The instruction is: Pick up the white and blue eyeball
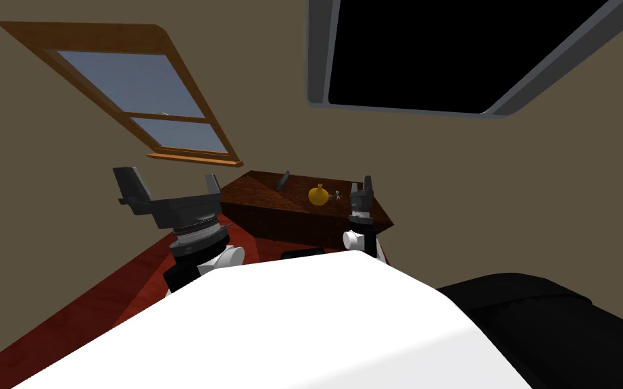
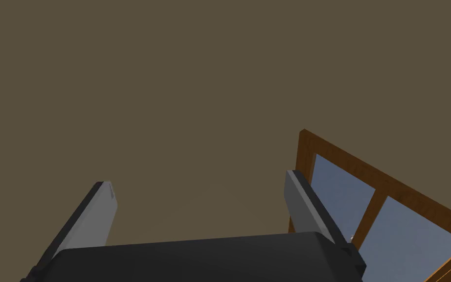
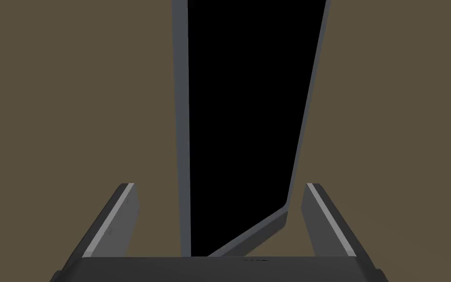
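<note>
On the dark wood table [image 1: 290, 197], just right of a yellow vase [image 1: 317, 196]: a tiny pale speck, the eyeball [image 1: 338, 196], too small to make out its colours. A dark grey slanted object [image 1: 283, 180] lies farther left on the top. The right gripper [image 1: 362, 187] is raised near the table's right end, still well short of the eyeball, fingers spread, empty. The left gripper [image 1: 168, 179] is raised off the table's left side, fingers wide apart, empty.
</note>
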